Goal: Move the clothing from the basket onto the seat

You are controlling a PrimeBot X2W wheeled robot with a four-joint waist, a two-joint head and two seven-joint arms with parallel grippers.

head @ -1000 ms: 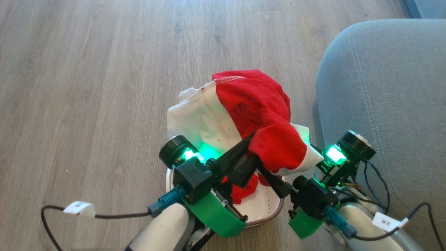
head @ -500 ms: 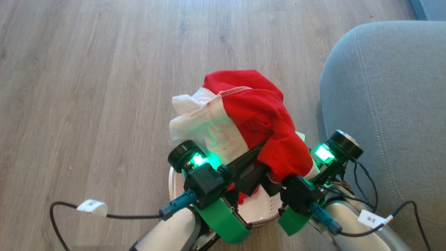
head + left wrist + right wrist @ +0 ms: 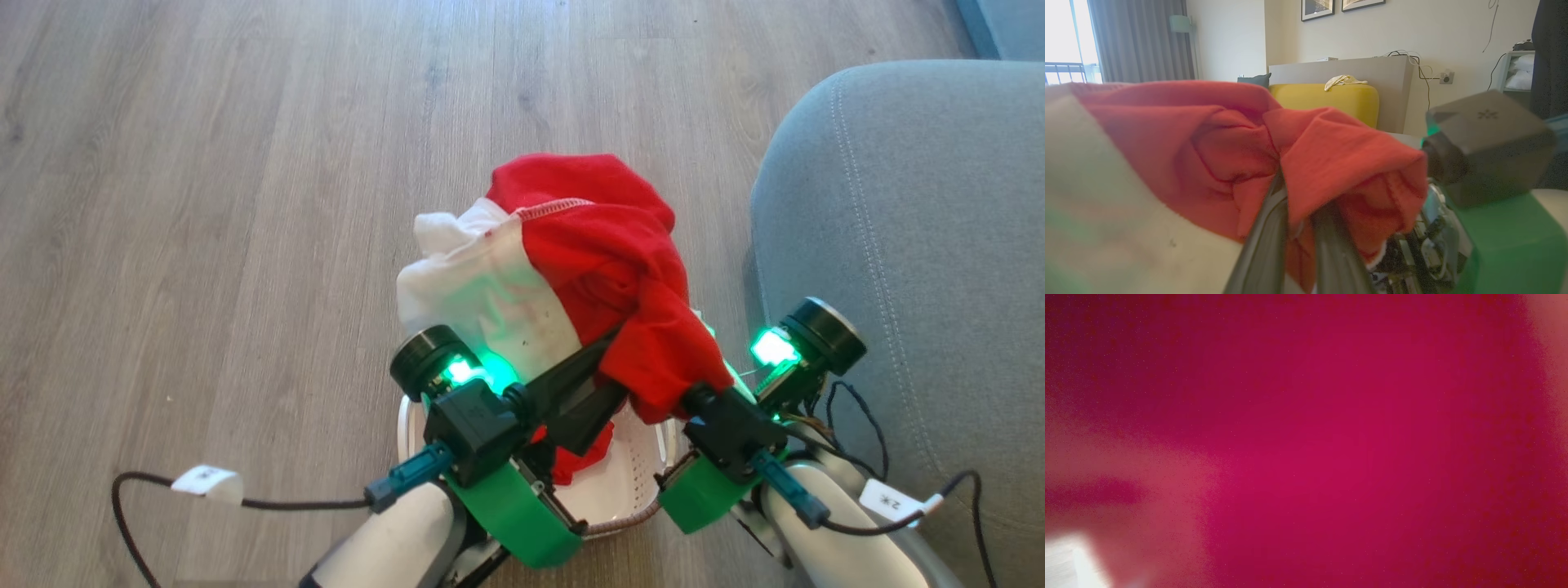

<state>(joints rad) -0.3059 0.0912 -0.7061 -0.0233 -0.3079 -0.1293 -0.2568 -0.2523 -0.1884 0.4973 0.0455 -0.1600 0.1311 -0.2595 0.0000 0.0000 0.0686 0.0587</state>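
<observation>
Basket (image 3: 637, 482), cream and perforated, sits on the wooden floor (image 3: 245, 204) with plain red cloth (image 3: 575, 457) in it, under the left fingers. The grey seat (image 3: 914, 245) stands just to its right. A yellow cushion (image 3: 1331, 100) and curtain (image 3: 1139, 36) show across the room. The red-and-white garment (image 3: 604, 245) hangs bunched above the basket. The left gripper (image 3: 604, 367) is pressed together on a red fold of it. The right gripper (image 3: 702, 404) has its fingers buried under the red hem; spread or pinching, I cannot tell.
</observation>
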